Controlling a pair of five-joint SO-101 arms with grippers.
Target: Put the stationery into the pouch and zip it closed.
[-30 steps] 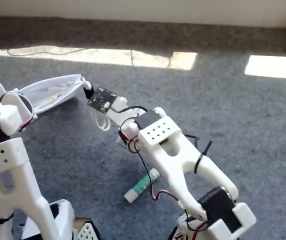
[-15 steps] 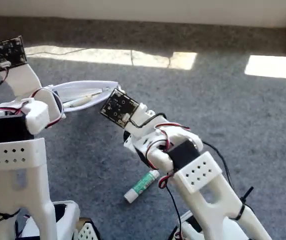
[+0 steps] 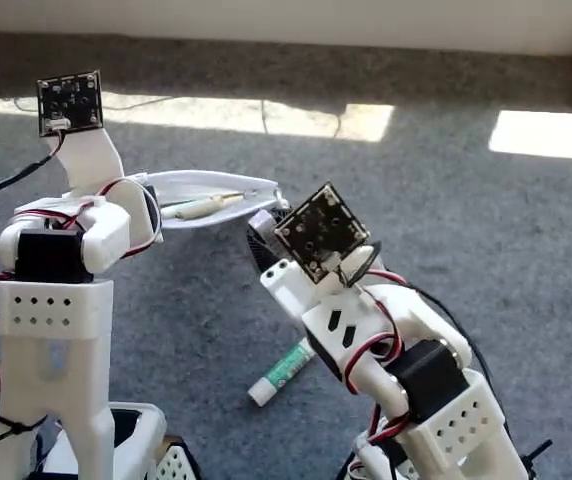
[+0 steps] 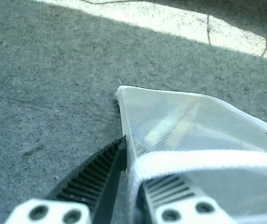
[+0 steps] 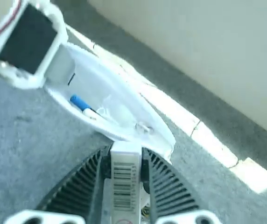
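A white mesh pouch [image 3: 211, 203] hangs just above the grey carpet with its mouth open; pens lie inside it. My left gripper [image 4: 124, 150] is shut on the pouch's [image 4: 189, 126] rim at one end. My right gripper [image 5: 125, 154] is shut on a small white barcoded item [image 5: 123, 179], close to the other end of the pouch [image 5: 110, 100], where a blue-capped pen [image 5: 80, 101] shows inside. From above, the right gripper [image 3: 263, 224] sits at the pouch's right tip. A green-and-white glue stick [image 3: 284, 371] lies on the carpet between the arms.
Grey carpet [image 3: 466, 230] stretches open to the right and back, with sunlit patches near the far wall. A thin cable [image 3: 116, 100] trails along the back. The left arm's body [image 5: 28, 39] stands close beside the pouch.
The left arm has carried the pouch to the right. The right arm has risen, its gripper staying by the pouch's right end.
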